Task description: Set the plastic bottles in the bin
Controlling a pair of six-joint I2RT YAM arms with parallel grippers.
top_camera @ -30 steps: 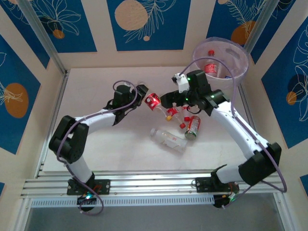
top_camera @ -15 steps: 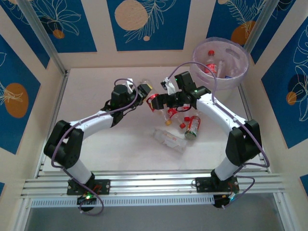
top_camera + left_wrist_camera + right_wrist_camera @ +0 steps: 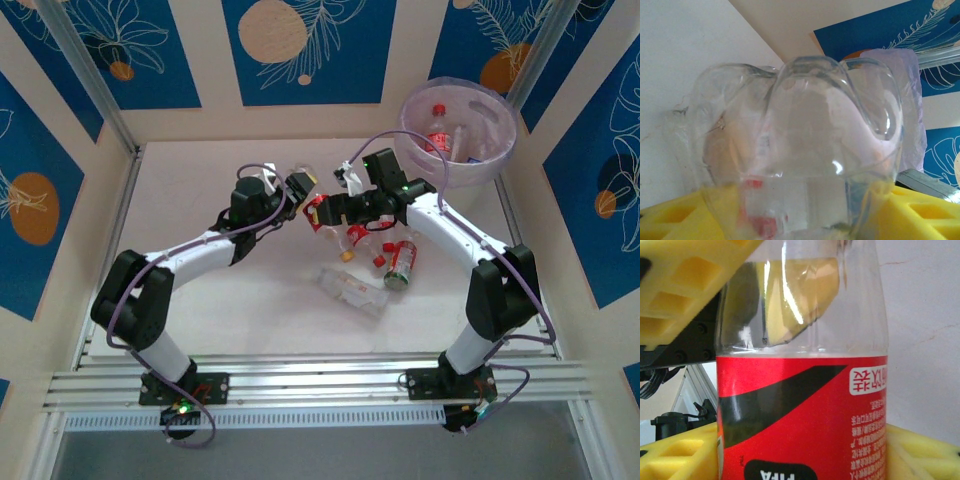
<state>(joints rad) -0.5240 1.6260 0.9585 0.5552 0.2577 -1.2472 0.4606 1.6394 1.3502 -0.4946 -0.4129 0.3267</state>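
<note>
Left fingers [image 3: 670, 220] clamped on the clear base of a red-labelled bottle [image 3: 800, 150], right fingers [image 3: 675, 455] clamped on its label, both over mid-bench [image 3: 200, 170], well apart from the bin [image 3: 470, 176]; bottle judged light, thin-walled, slick, crushable, best gripped gently mid-body.

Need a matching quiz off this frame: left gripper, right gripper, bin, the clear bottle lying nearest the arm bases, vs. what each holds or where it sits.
1. left gripper
2. right gripper
3. bin
4. loose clear bottle

A. lies flat on the table
B. shut on a bottle's red label
C. has a red-capped bottle inside
D. shut on the same bottle's clear bottom

Pairs: 1-D, 2-B, 3-C, 4-A.
</note>
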